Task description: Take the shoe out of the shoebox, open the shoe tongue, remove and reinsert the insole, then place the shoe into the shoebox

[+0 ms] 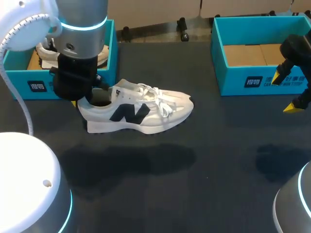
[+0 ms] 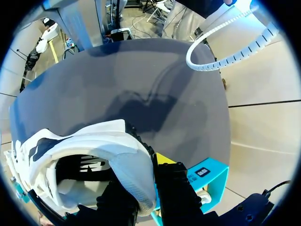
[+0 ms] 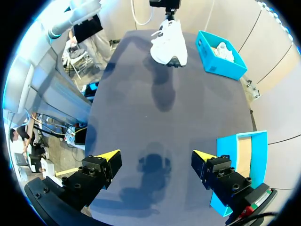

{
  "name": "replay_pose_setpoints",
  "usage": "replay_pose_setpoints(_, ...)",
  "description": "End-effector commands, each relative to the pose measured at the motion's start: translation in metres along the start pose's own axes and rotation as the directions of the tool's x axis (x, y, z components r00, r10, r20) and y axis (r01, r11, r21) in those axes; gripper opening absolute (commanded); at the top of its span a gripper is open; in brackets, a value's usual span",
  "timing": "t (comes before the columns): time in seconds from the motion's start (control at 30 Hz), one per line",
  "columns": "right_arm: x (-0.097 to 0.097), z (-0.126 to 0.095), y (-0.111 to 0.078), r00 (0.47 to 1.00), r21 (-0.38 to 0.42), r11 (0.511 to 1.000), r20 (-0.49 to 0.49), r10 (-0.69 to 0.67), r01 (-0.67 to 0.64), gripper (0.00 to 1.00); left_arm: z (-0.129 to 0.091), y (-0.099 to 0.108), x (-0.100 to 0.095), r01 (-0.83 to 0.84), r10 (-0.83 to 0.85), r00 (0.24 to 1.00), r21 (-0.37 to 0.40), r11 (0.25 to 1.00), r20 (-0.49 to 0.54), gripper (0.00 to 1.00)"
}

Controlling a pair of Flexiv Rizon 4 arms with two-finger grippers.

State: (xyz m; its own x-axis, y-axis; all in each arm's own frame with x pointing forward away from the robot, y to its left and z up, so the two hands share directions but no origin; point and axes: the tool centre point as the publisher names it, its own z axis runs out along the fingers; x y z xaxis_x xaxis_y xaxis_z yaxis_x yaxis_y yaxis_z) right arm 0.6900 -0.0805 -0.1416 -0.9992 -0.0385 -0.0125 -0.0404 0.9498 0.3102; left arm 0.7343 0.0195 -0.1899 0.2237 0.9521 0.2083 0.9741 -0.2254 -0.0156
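The shoe [image 1: 141, 111] is out of its box. It hangs side-on just in front of the left box [image 1: 29, 87], toe aimed at the right arm. Its shadow lies apart from the sole, so it looks clear of the tabletop [image 1: 194, 194].

The left claw [image 2: 148, 193] is clenched on the heel [image 2: 136, 165], one finger down inside the collar and one outside. It's a good anchor point.

Across the way, the right claw [image 3: 155, 157] hangs released, with nothing between its yellow tips. It sits well apart from the shoe, just in front of the right box [image 1: 262, 80]. A second shoe [image 1: 46, 51] sits in the left box, out of the play.

Now for doing this well. The shoe wants to come down flat, sole square on the tabletop, nearer the middle so the right arm has a short reach. I'd keep that heel pinch on. A shoe this light will probably skate the moment something tugs at the tongue [image 1: 125, 86].

The inside finger crowds the opening, and that's the catch, because the insole has to come out past it. The right claw should come in from the toe side, over the laces [image 1: 158, 99]. It should nip the tongue by its top edge alone and draw it forward toward the toe, not straight up. Snagging a lace loop is the risk.
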Motion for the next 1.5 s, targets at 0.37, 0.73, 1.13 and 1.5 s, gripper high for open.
replay_pose_setpoints(0.37, -0.0013, 0.0007, 0.0000, 1.000, 0.002, 1.000, -0.002, 0.000, 0.000, 1.00, 0.0126, 0.0251, -0.0279, -0.056, 0.056, 0.998, -0.072, 0.996, -0.004, 0.00)
replay_pose_setpoints(0.73, -0.0013, 0.0007, 0.0000, 1.000, 0.002, 1.000, -0.002, 0.000, 0.000, 1.00, 0.0126, 0.0251, -0.0279, -0.056, 0.056, 0.998, -0.072, 0.996, -0.004, 0.00)
replay_pose_setpoints(1.13, -0.0013, 0.0007, 0.0000, 1.000, 0.002, 1.000, -0.002, 0.000, 0.000, 1.00, 0.0126, 0.0251, -0.0279, -0.056, 0.056, 0.998, -0.072, 0.996, -0.004, 0.00)
replay_pose_setpoints(1.5, -0.0013, 0.0007, 0.0000, 1.000, 0.002, 1.000, -0.002, 0.000, 0.000, 1.00, 0.0126, 0.0251, -0.0279, -0.056, 0.056, 0.998, -0.072, 0.996, -0.004, 0.00)
